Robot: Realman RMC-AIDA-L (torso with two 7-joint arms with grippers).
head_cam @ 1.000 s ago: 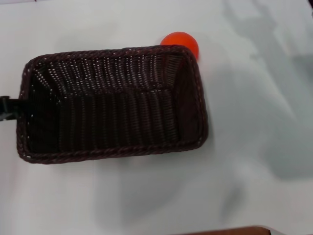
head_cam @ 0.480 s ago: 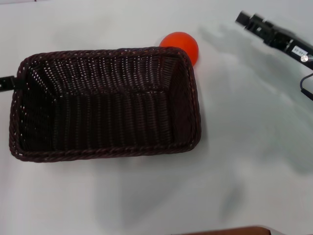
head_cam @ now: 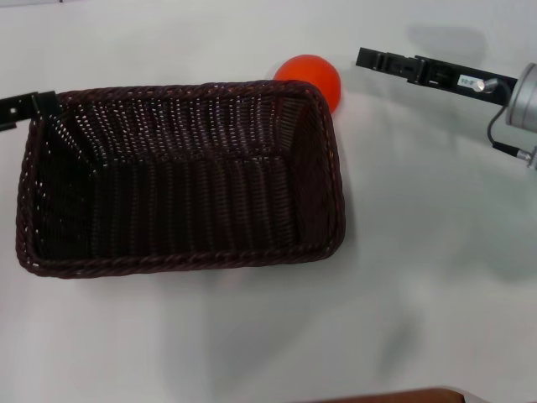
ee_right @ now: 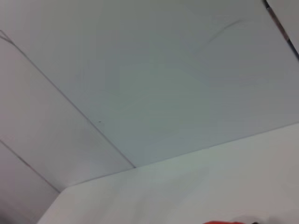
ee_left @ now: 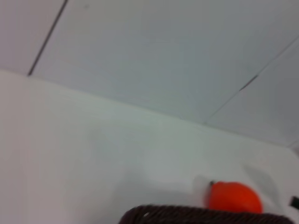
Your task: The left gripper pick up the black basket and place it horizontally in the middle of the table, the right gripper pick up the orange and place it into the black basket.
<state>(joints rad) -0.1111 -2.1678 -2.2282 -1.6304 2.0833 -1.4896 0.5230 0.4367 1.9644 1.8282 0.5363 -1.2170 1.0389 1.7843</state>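
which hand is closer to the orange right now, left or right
The right. The right hand has its tip just to the right of the orange, with a small gap. The left hand is at the black basket's far left corner, a basket length away.

The large rectangular dark brown-black woven wicker basket [head_cam: 180,180] shows a rough, ribbed weave with a braided rim and a faint sheen on its strands. The small round bright orange fruit [head_cam: 312,76] looks smooth and slightly glossy. The plain white-grey tabletop [head_cam: 419,277] appears smooth and matt. The black jawed right gripper [head_cam: 369,60] looks like matt plastic, on a brushed silver metal wrist [head_cam: 523,97].
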